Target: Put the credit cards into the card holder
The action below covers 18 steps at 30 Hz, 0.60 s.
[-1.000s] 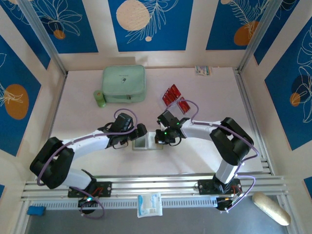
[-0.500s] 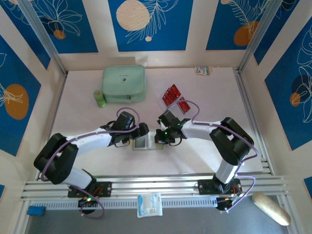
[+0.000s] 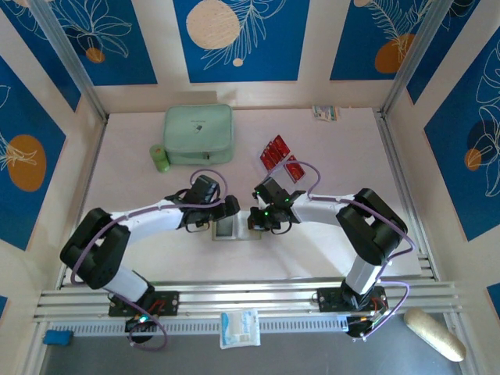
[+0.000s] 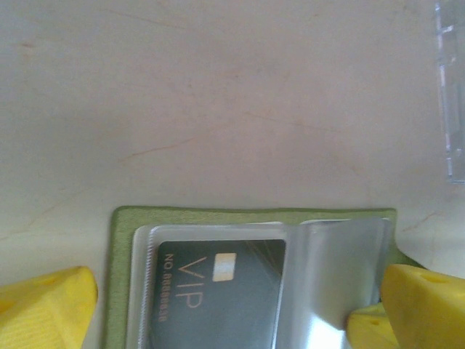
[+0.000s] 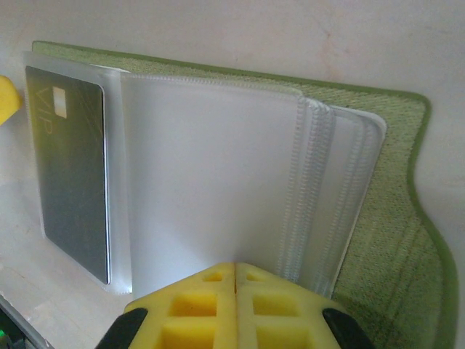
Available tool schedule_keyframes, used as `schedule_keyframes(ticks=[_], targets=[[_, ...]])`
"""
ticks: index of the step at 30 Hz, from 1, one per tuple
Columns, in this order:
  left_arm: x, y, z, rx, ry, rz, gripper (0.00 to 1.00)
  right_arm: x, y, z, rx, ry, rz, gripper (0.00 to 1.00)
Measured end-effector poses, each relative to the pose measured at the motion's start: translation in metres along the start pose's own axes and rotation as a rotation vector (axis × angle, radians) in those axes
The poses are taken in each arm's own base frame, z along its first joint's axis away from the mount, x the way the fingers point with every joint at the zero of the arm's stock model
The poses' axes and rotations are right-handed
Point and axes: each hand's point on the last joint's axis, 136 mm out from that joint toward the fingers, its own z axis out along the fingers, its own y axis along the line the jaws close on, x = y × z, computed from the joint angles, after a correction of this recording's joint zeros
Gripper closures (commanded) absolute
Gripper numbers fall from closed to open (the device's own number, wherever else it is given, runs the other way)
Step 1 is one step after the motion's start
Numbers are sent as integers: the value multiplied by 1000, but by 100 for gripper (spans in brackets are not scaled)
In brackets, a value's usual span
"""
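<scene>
One black VIP card (image 5: 69, 167) sits sleeved in the olive-green fold-over card holder (image 3: 226, 229), open by the near edge of the pale table (image 3: 351, 195). Left gripper (image 4: 232, 294) straddles it, wide open, empty; right gripper (image 5: 235, 291) is closed at the edge of a clear sleeve (image 5: 211, 189). Best hold that leaf steady while fetching the red plastic cards (image 3: 275, 151).

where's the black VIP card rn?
Both wrist views: the black VIP card sits in a clear sleeve at the left end of the open card holder, which lies mid-table between the left arm and right arm.
</scene>
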Motion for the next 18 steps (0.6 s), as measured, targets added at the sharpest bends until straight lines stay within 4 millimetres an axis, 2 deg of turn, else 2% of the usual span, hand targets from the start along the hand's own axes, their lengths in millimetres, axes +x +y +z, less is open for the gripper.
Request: schedule_keyframes(ticks=[6, 18], targets=[[2, 8, 0, -42, -1, 19, 0, 0, 0, 0, -1, -1, 0, 100], [6, 7, 6, -45, 9, 30, 0, 0, 0, 0, 0, -1, 3, 100]])
